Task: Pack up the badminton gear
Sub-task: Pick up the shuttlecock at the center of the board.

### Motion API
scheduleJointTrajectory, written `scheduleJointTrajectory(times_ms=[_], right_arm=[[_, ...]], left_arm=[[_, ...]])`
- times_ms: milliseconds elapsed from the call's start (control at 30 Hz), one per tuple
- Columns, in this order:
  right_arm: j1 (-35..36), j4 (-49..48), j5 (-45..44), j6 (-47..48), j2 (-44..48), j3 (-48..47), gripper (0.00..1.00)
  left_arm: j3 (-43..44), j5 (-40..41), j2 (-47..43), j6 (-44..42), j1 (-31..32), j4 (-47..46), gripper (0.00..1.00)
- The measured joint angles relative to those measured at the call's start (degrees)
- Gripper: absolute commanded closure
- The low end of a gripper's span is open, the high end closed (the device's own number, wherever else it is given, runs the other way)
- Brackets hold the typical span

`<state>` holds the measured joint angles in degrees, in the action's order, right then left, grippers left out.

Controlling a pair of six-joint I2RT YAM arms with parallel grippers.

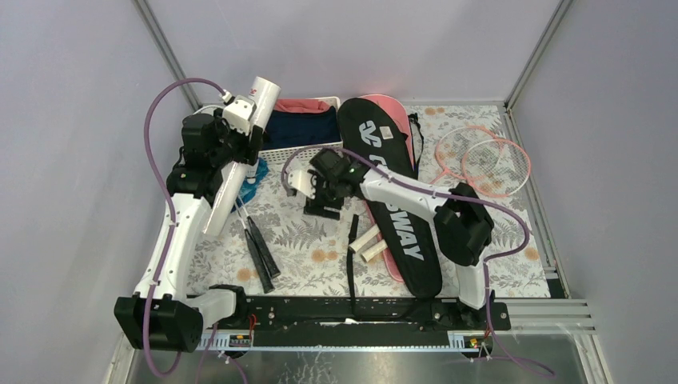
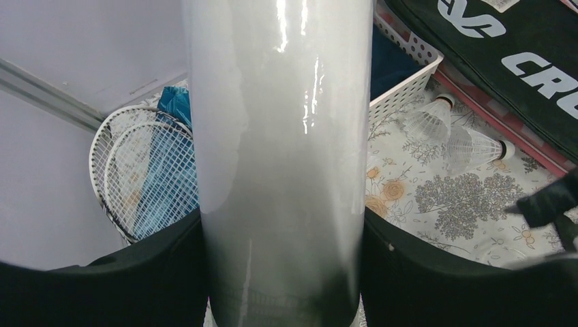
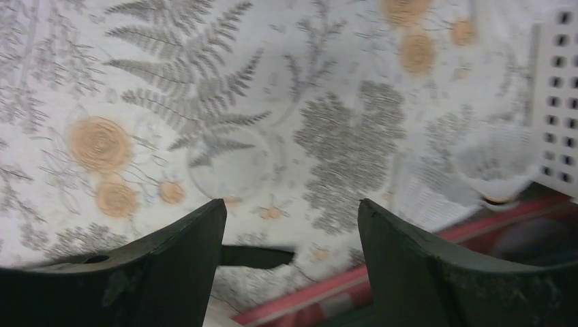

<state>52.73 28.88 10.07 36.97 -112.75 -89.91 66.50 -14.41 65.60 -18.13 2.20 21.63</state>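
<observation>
My left gripper is shut on the long white shuttlecock tube, holding it tilted over the table's left side. In the left wrist view the tube fills the gap between both black fingers. My right gripper hangs open and empty over the floral cloth, left of the black "CROSSWAY" bag, which lies on the pink bag. Two shuttlecocks lie on the cloth near the bags. Black-handled rackets lie under the tube, pink rackets at the far right, and two white handles beside the black bag.
A white slatted basket with navy and red clothes stands at the back, between the tube and the bags. A black strap runs toward the near edge. Metal rails frame the table, with grey walls close behind.
</observation>
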Motion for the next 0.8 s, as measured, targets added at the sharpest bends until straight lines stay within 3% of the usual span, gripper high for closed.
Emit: scheduleJointTrajectory(times_ms=[200, 467, 800], right_arm=[[-5.2, 8.7, 0.0, 9.5, -3.8, -12.9, 0.22], [-8.2, 20.4, -0.2, 20.1, -16.6, -29.4, 0.22], [-8.1, 27.4, -2.3, 29.0, -25.9, -38.8, 0.23]], left_arm=[[0.0, -1.0, 0.0, 0.7, -0.9, 0.1, 0.51], [0.0, -1.3, 0.0, 0.7, -1.6, 0.1, 0.50], [-1.0, -2.3, -0.7, 0.6, -3.5, 0.2, 0.49]])
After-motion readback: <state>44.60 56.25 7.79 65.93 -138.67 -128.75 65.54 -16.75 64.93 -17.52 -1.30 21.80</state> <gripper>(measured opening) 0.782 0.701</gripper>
